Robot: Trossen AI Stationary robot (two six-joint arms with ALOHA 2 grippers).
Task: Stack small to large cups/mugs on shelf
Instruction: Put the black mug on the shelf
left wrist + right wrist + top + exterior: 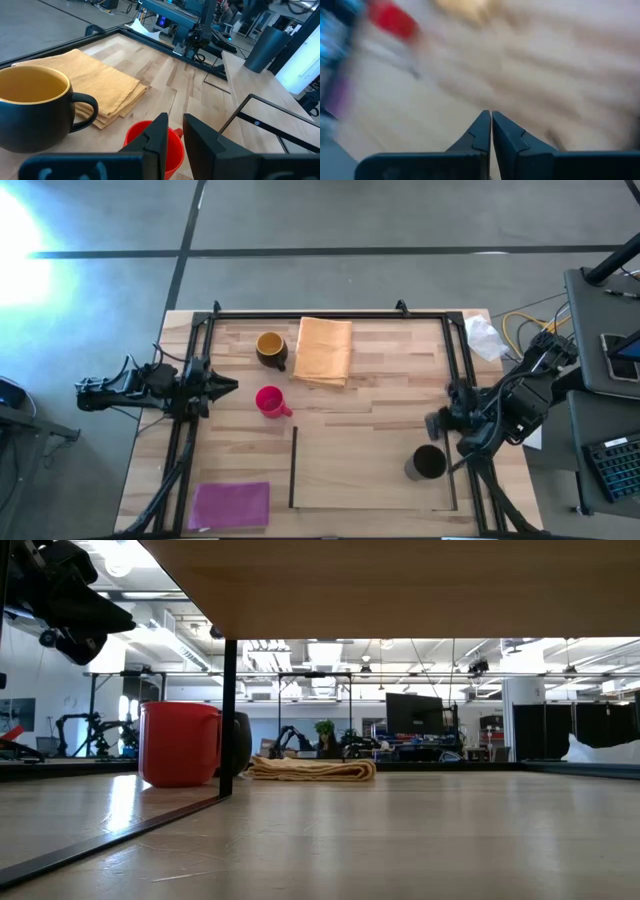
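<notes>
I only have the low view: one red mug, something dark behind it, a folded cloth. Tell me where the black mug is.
Observer: The black mug stands upright on top of the shelf, near its right strip.
Operator: Give me the right gripper.
Observer: The right gripper is close by that mug, fingers shut, holding nothing.
Operator: Now name the dark thing behind the red mug.
Observer: It is another black mug, yellow inside, beside the orange cloth; both of those mugs sit outside the shelf.
</notes>
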